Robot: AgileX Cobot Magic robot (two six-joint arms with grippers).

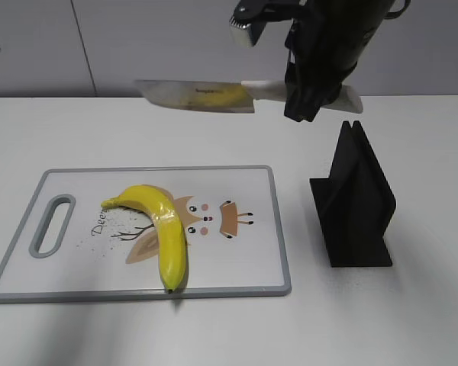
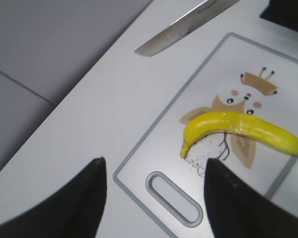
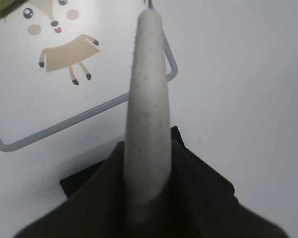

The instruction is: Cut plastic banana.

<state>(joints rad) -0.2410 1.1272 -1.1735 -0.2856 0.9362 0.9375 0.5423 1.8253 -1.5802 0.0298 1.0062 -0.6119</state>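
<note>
The plastic banana is glossy yellow and curved, and it lies whole on a white cutting board with a grey rim. It also shows in the left wrist view. My right gripper is shut on the pale handle of a knife and holds it level, high above the board's far edge. The knife blade points left. My left gripper is open and empty, hovering above the board's handle slot; it is out of the exterior view.
A black knife stand sits on the white table just right of the board. The board carries a cartoon deer print. A grey wall runs behind the table.
</note>
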